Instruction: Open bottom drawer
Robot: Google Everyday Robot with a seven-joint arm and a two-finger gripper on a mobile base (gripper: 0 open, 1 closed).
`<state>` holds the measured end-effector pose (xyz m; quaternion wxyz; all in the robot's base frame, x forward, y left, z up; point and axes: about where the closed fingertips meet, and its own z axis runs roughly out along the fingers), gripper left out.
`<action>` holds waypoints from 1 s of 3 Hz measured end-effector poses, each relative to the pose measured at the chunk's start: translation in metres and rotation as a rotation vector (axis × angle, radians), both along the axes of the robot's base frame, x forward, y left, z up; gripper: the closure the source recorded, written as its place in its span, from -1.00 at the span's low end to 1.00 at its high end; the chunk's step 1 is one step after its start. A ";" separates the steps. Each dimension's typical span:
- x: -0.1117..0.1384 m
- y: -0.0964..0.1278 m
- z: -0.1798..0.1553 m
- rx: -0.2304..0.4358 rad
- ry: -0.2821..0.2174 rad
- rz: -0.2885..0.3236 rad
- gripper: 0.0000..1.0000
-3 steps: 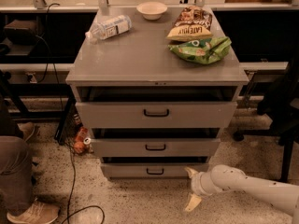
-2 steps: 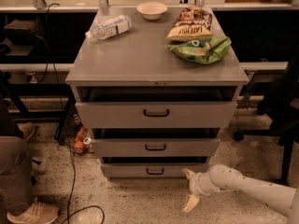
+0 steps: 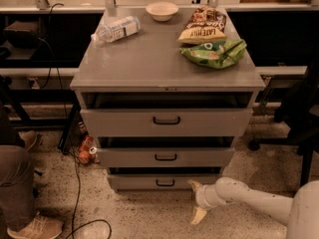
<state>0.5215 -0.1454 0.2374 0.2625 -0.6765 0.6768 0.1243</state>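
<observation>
The bottom drawer is the lowest grey front of the cabinet, with a small black loop handle. Its front stands a little proud of the cabinet, with a dark gap above it. My gripper hangs low over the floor, just right of and slightly below the handle, on the white arm that comes in from the lower right. It is open and empty, with one yellowish fingertip near the drawer front and the other lower down. It does not touch the handle.
The middle drawer and top drawer also sit slightly out. On the cabinet top lie a bottle, a bowl and chip bags. A person's leg and shoe are at the left, with cables. A chair base is at the right.
My gripper has moved a little to the left, closer to the bottom drawer's front. The drawers have not moved.
</observation>
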 end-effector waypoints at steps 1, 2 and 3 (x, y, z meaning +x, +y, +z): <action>0.015 0.005 -0.009 -0.044 -0.080 0.061 -1.00; 0.041 0.004 -0.016 -0.093 -0.184 0.120 -1.00; 0.075 0.003 -0.028 -0.131 -0.272 0.141 -1.00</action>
